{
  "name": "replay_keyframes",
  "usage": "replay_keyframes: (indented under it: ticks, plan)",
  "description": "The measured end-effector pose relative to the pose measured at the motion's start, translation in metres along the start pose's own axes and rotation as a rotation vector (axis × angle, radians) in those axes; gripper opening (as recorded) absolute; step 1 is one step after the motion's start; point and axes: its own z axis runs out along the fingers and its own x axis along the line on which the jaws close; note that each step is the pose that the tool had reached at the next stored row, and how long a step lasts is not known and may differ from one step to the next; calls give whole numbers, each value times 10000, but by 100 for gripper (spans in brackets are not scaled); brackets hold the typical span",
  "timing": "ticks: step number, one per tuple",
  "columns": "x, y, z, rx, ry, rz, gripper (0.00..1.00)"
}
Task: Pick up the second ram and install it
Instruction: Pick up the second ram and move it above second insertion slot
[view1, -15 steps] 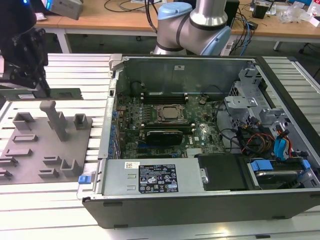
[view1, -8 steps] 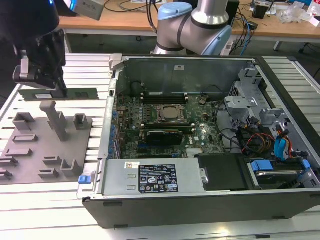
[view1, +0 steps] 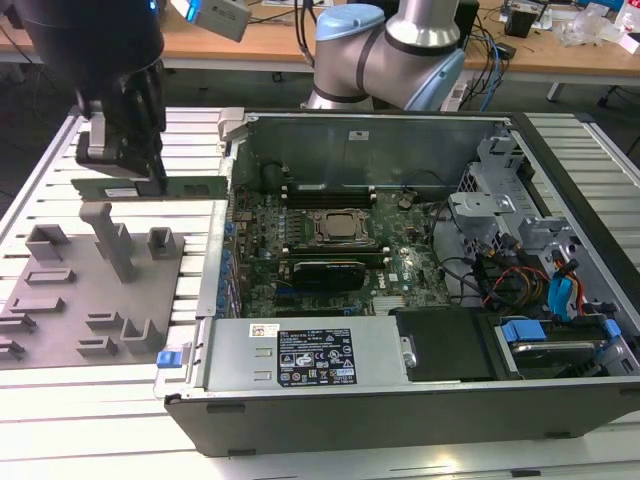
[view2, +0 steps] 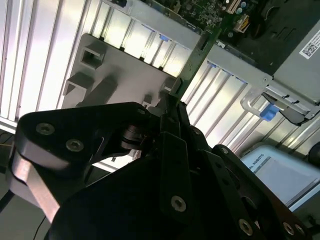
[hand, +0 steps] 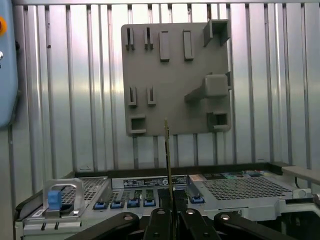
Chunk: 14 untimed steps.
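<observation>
At the upper left of the exterior view, the dark gripper (view1: 140, 172) has its jaws pinched tight around the second ram (view1: 150, 188). This thin green stick is held level, just over the tall post of the grey fixture plate (view1: 75, 295). In the first wrist view the stick (hand: 168, 150) stands edge-on between the jaws. Rightward sits the open computer case (view1: 400, 405), with the CPU socket (view1: 335, 228) at centre frame and a black card (view1: 325, 272) just below it.
</observation>
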Motion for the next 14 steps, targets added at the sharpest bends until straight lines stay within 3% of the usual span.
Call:
replay_keyframes:
  ticks: [2, 14]
  plan:
    - [-2, -47, 0, 0, 0, 1, 14]
    - [-23, -545, -6, -3, 0, 1, 14]
